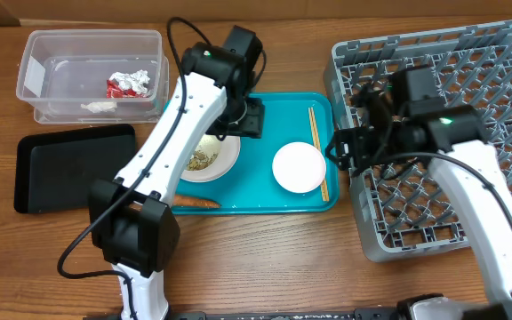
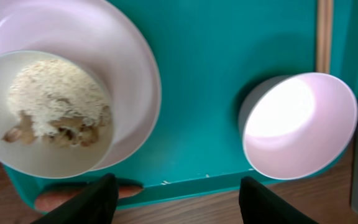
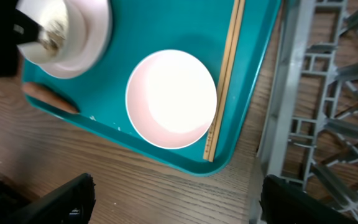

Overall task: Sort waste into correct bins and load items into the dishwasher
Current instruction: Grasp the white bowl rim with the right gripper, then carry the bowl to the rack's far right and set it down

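Dish rack (image 1: 505, 80), grey and pegged, fills the table's right side. Beside it at the centre lies the teal tray (image 1: 278, 120). The black tray (image 1: 69, 169) sits near the table's left edge. Behind it, at the far left corner, the clear tub (image 1: 92, 36) holds the red wrapper (image 1: 116, 86), the silver foil (image 1: 139, 82) and the white tissue (image 1: 99, 107).

At the teal tray's near left corner a white plate (image 2: 132, 68) carries a small bowl (image 2: 48, 158) of beige food scraps (image 2: 55, 99). An empty white bowl (image 1: 299, 167) stands toward the tray's right edge, touching the chopsticks (image 1: 318, 151) that lie along that edge. The carrot (image 1: 194, 204) lies on the teal tray just inside its near edge.

The left gripper (image 2: 179, 193) hovers over the tray, jaws apart and empty. The right gripper (image 3: 179, 199) hangs between tray and rack, jaws wide apart and empty.
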